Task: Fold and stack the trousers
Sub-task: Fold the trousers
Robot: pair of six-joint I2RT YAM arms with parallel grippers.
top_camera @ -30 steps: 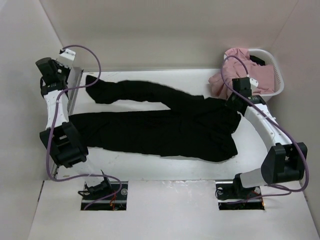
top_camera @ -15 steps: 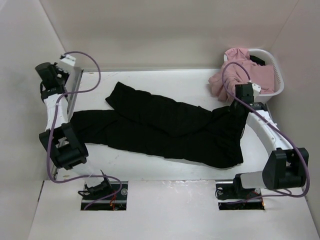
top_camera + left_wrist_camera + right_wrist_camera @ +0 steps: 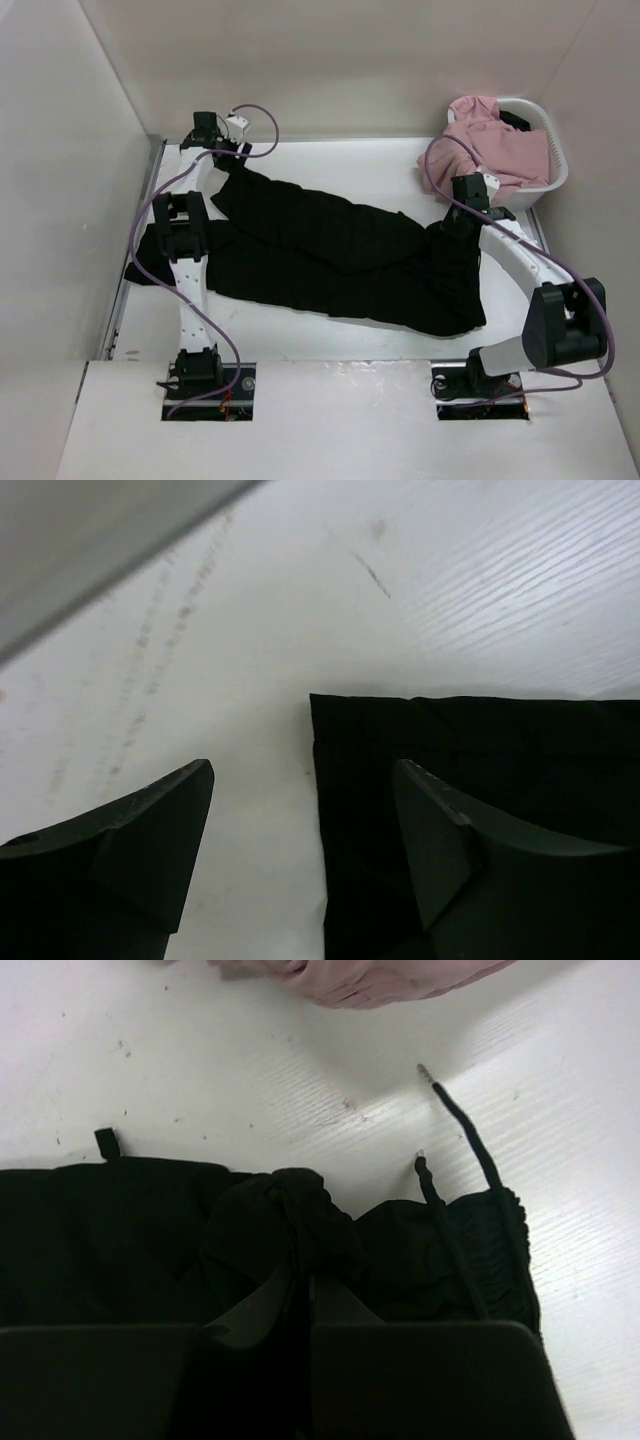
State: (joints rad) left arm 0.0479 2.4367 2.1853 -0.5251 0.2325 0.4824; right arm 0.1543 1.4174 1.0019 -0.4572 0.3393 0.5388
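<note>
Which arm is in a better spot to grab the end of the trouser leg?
Left. The left gripper is open right over a hem corner of the trousers. The right gripper is far off at the waist end, shut on bunched cloth.

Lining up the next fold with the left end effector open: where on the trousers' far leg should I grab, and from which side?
Take the cuff corner of the trousers. It lies flat on the table with a straight, exposed hem, so probably drop the left end effector from above, one finger on bare table, one on cloth, and pinch the edge.
</note>
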